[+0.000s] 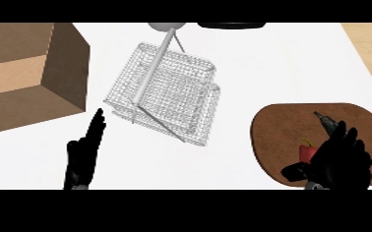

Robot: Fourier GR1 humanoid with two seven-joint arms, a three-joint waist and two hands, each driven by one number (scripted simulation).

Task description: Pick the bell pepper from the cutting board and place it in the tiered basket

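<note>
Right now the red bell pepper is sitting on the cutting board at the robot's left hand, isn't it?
Not quite: the head view shows the bell pepper on the cutting board at the robot's right hand, not its left. The left hand is held on edge, fingers together and pointing forward.

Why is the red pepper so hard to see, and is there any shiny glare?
Head view: the black right hand covers most of the bell pepper on the cutting board; the light is even, with no glare on the white counter; the wire tiered basket looks see-through.

1 head view looks steeply down at the white counter (240,69), close.
</note>
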